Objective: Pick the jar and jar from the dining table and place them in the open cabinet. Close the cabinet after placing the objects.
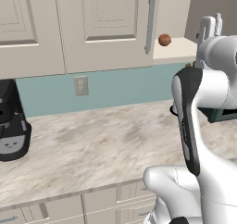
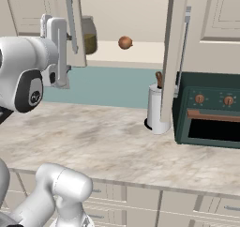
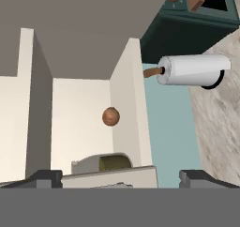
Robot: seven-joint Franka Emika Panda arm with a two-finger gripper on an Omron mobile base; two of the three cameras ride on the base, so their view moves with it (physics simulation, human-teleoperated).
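Note:
A small rounded glass jar (image 2: 88,34) with olive-green contents stands on the cream shelf of the open cabinet (image 2: 136,57), at the shelf's left end. In the hand view the jar (image 3: 111,162) sits low in the picture, partly hidden behind a pale edge. My gripper (image 2: 55,22) is raised in front of the cabinet, just left of the jar and apart from it. It stands open (image 3: 122,179) with nothing between its fingertips (image 3: 44,177). In the left base view the gripper (image 1: 210,25) rises before the cabinet's shelf (image 1: 178,49). The dining table is out of view.
A small orange-brown ball (image 2: 124,42) rests on the same shelf, right of the jar. The right cabinet door (image 2: 171,52) stands open toward me. On the marbled counter (image 2: 103,146) stand a paper towel roll (image 2: 157,109), a green toaster oven (image 2: 211,111) and a black coffee machine (image 1: 11,126).

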